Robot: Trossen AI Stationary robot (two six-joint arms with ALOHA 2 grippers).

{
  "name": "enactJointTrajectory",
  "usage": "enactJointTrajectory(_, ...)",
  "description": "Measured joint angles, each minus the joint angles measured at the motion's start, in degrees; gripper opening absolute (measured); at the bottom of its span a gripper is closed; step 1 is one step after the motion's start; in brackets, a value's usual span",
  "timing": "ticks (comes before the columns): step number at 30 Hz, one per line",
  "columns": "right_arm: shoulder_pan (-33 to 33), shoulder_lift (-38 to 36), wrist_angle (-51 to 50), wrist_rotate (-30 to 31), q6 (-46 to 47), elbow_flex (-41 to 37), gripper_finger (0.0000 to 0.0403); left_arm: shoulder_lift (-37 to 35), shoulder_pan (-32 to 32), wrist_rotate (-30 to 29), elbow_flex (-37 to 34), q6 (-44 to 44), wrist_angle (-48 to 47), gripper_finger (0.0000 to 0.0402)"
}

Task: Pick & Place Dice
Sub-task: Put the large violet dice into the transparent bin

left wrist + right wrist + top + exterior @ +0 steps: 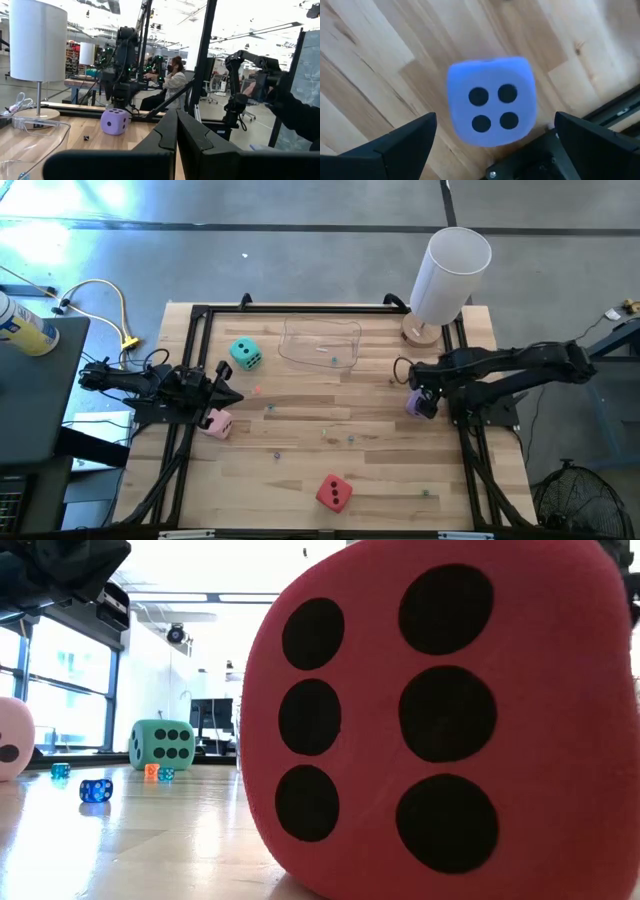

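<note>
While the right gripper [492, 137] hangs spread wide over the purple die [491, 101], right of centre in the high view, nothing is grasped. Die sits four-pips-up on the table [300, 470], between the fingers, about midway. Advice: descend squarely. Clear tray [320, 340] lies upper middle. Left gripper [222, 385] waits clenched at left, beside the pink die [217, 423].

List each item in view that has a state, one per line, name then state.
Left gripper: shut, empty, beside the pink die.
Right gripper: open, poised over the purple die.
Purple die: on the table, four pips up, not gripped.
Pink die: on the table.
Teal die: on the table.
Red die: on the table.
Clear container: upright.
</note>
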Motion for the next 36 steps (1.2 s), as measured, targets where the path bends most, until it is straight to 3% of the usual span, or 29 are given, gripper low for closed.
enactJointTrajectory(11, 0.02, 0.34, 3.77, -2.02, -1.38, -3.77, 0.0396, -0.01, 0.00, 0.00, 0.00, 0.00, 0.01, 0.0000)
enactJointTrajectory(36, -1.77, 7.05, 4.38, 1.56, -5.42, -3.77, 0.0396, -0.02, -0.01, 0.00, 0.00, 0.00, 0.01, 0.0000)
